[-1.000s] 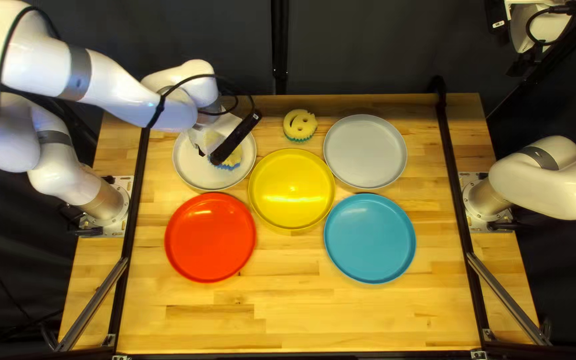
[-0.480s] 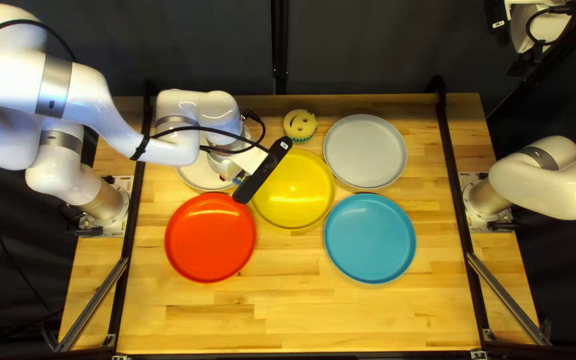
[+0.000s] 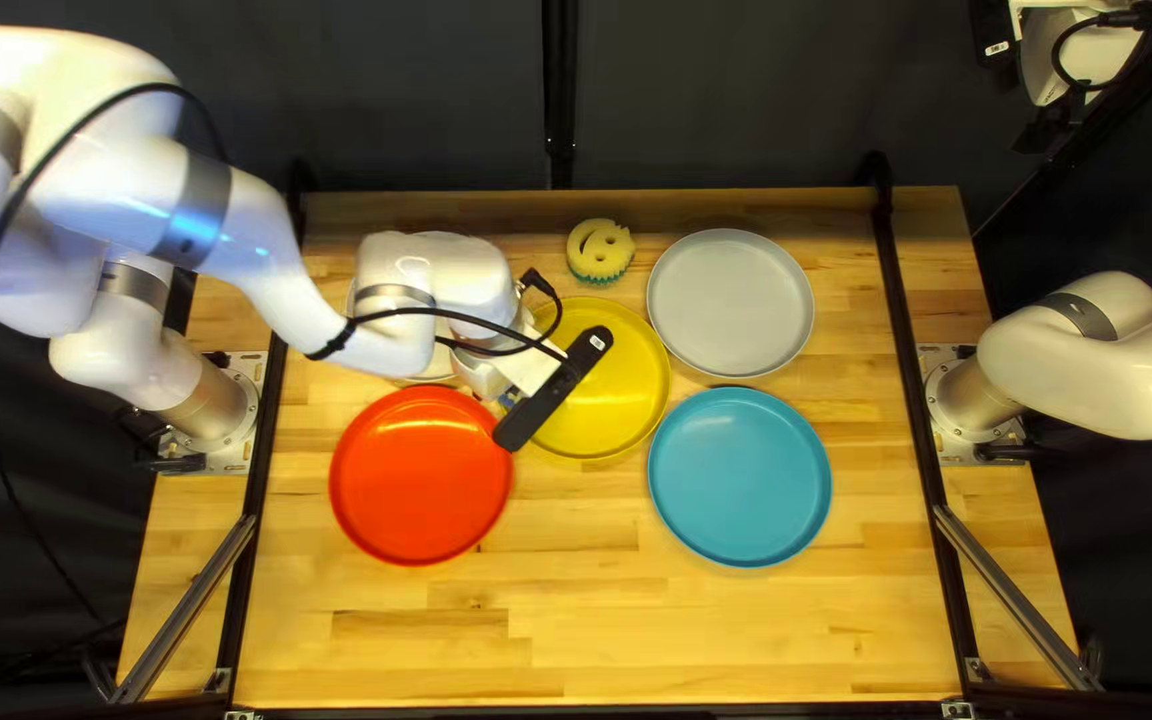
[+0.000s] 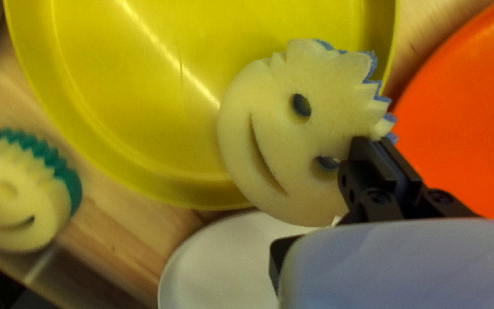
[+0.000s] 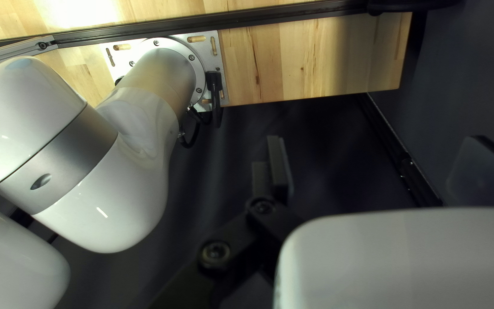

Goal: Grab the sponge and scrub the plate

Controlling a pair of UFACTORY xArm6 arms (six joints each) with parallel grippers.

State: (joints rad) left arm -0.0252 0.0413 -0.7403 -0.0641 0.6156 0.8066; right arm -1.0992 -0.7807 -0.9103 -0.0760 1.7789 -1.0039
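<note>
The left gripper (image 3: 526,371) has its fingers drawn in narrow on the smiling, blue-backed sponge (image 4: 281,126), which overlaps the yellow plate's (image 4: 127,126) rim in the left wrist view; whether they touch I cannot tell. Beyond the yellow plate's far edge sits the green-backed sponge (image 3: 599,251), while beside it the arm mostly covers a white plate (image 4: 218,263). The right gripper (image 3: 1042,131), well apart from the yellow plate, stands wide, its lower parts lost in shadow.

No lettering, number or sign can be read on anything.
</note>
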